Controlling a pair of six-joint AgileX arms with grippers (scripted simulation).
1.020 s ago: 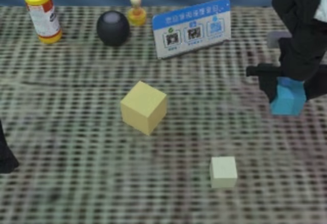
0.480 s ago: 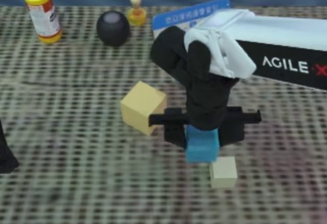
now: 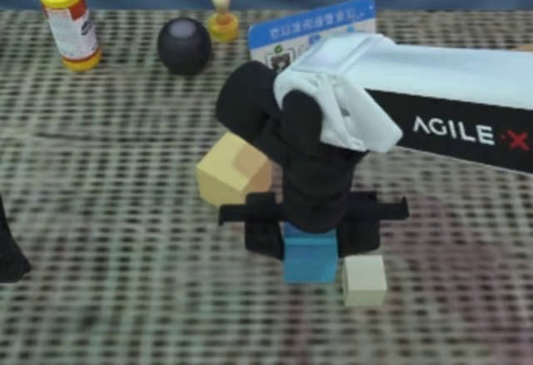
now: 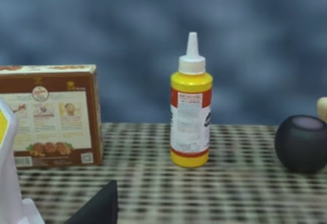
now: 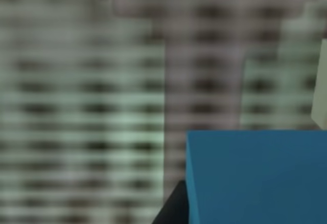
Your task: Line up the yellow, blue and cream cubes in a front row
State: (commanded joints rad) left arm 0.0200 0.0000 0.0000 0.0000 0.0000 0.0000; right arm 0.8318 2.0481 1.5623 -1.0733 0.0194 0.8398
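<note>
From above, you see your right hand [image 3: 310, 225] gripping the blue cube [image 3: 310, 257] between its two fingers, near the front of the table [image 3: 125, 215]. The blue cube sits just beside the cream cube [image 3: 364, 279], on its left. The yellow cube [image 3: 229, 172] is behind them, partly hidden under your right arm. You cannot tell here if the blue cube touches the table yet. It looks stiff and light, with flat sides, so holding it on two facing sides is best. The white and black arm reads "AGILE X". A blue sign [image 3: 312, 23] stands at the back; its writing is too small to read. A yellow bottle [image 3: 68, 19], a black ball [image 3: 184, 45] and a small peg figure [image 3: 221, 17] stand at the back too. Your left arm is parked at the left edge.

In the left wrist view, you see the bottle [image 4: 190, 106], the ball [image 4: 301, 143] and a brown snack box [image 4: 50, 114]. Their labels cannot be read. Whether the left hand is open or shut cannot be told.

In the right wrist view, the blue cube [image 5: 255, 175] fills the corner, with woven table [image 5: 82, 106] below it.
</note>
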